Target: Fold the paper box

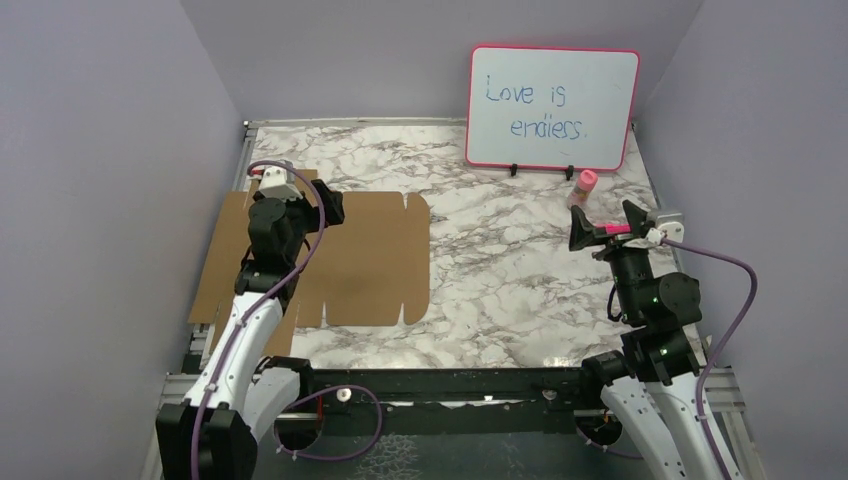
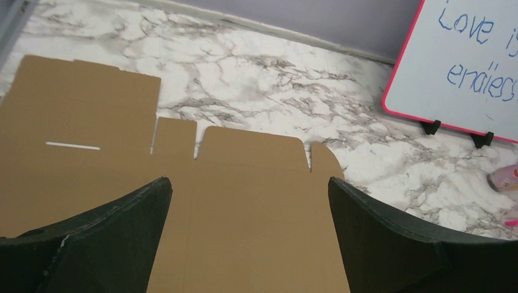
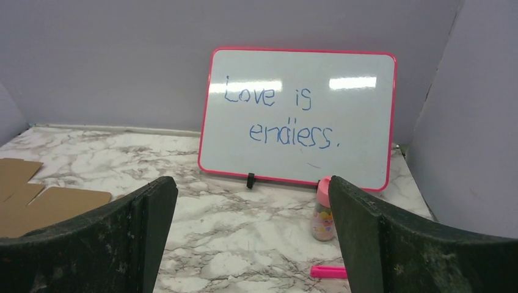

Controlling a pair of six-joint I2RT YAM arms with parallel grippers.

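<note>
Both pairs of fingers spread wide, nothing held; no fold made yet.

Left gripper [image 2: 247, 183] hangs over the paper box [image 1: 370, 260], a flat sheet on the left side of the table [image 1: 500, 260]. Right gripper [image 3: 251, 183] sits well apart, facing the whiteboard [image 1: 552, 108], near a pink bottle [image 1: 585, 185]. Step, as judged: approach to a first flap. Next move needs a fingertip under an edge while the other arm pins the middle. The left arm hides the sheet's near-left part, and the creases are hard to make out.

The paper box [image 2: 244, 201] lies flat and unfolded under the left gripper [image 2: 250, 201], its fingers [image 2: 116, 232] spread wide apart
</note>
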